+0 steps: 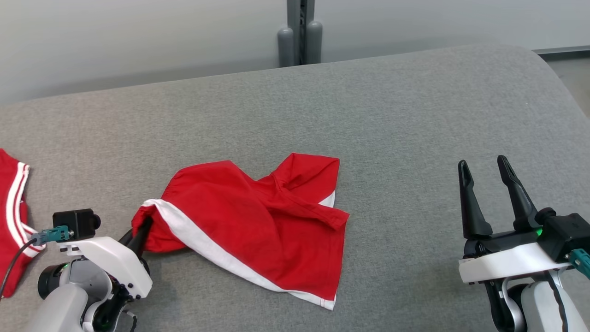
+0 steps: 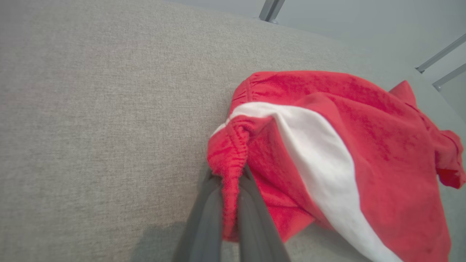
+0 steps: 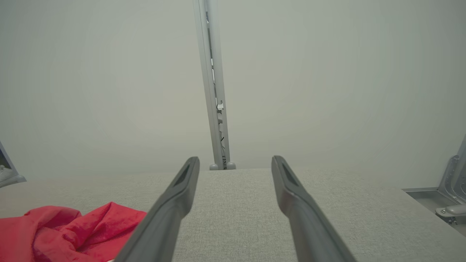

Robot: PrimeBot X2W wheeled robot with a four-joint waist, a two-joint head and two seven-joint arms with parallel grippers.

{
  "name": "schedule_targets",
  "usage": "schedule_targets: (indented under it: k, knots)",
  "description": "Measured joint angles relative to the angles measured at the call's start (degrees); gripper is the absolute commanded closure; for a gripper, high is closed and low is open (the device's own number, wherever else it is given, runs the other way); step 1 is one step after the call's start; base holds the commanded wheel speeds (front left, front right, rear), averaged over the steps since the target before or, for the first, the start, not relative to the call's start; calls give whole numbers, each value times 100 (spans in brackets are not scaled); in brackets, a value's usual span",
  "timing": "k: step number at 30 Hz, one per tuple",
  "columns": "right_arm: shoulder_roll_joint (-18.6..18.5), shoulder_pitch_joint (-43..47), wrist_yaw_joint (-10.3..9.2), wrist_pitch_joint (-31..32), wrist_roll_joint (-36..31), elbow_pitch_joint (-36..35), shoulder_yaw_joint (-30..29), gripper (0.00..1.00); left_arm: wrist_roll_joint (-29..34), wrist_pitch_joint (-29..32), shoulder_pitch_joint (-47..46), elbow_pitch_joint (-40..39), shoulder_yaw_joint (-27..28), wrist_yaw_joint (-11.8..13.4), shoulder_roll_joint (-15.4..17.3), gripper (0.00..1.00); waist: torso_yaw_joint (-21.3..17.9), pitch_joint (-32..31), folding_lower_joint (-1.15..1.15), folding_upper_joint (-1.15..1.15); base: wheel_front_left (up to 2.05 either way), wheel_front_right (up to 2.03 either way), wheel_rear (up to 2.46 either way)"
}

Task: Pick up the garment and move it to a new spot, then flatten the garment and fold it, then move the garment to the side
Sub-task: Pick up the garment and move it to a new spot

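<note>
The garment (image 1: 258, 221) is a pair of red shorts with a white side stripe, lying crumpled on the grey padded table (image 1: 392, 120) left of centre. My left gripper (image 1: 144, 225) is shut on the waistband corner at the garment's left end. In the left wrist view the two dark fingers (image 2: 251, 214) pinch a gathered red fold of the garment (image 2: 346, 145), which spreads to the right. My right gripper (image 1: 484, 168) stands open at the lower right, well clear of the cloth, with nothing between its fingers. The right wrist view shows that gripper (image 3: 235, 162) open and the garment (image 3: 72, 229) at lower left.
A second red piece with white stripes (image 1: 14, 216) lies at the table's left edge, close to my left arm. A grey post (image 1: 299, 32) stands behind the table's far edge. The table's rounded right corner (image 1: 548, 69) drops off to the floor.
</note>
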Motion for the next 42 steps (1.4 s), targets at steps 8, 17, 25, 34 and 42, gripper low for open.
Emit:
schedule_targets:
  k: [8,17,25,34,42]
  knots:
    - [-66,28,0,0,-14,26,13,0,35,-146,-58,69,-119,-79,-152,0,211,-147,0,0,0,0,0]
    - [-89,131,0,0,-9,-35,55,0,260,-512,-14,-960,81,121,322,0,395,-389,0,0,0,0,0]
    - [-124,312,0,-1,46,-114,81,0,641,-1472,500,-2061,480,744,517,0,480,-566,0,0,0,0,0]
    - [-182,623,0,0,110,-96,198,0,1079,-2027,1457,-2512,821,1131,151,0,500,-732,0,0,0,0,0]
    - [-191,857,0,0,140,-113,176,0,2087,-2056,2029,-2898,1427,961,-625,0,605,-816,0,0,0,0,0]
